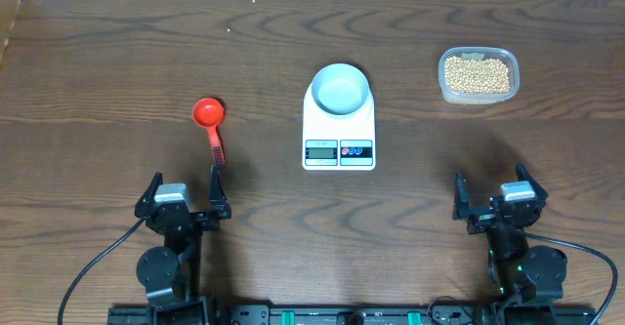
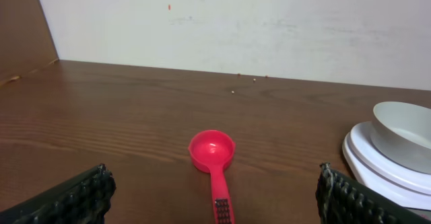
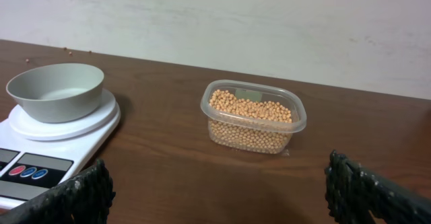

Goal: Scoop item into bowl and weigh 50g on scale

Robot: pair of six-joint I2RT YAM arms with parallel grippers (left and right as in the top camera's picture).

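Overhead: bowl (image 1: 341,88) sits on scale (image 1: 339,135), mid-table. Beans (image 1: 477,73) fill clear container (image 1: 442,83), well right of the scale. Red scoop (image 1: 210,122) lies left of the scale. Left gripper (image 1: 186,181) and right gripper (image 1: 488,175): jaws spread wide, nothing held.

Left wrist: scoop ahead, between parted fingers (image 2: 74,197).

Right wrist: container ahead, bowl on scale at left.

You're at a robot lab bench: a wood-grain table (image 1: 98,71) against a plain white wall (image 2: 269,22), with a left arm (image 1: 161,264) and a right arm (image 1: 535,268) mounted on a rail (image 1: 322,317) at its near edge.
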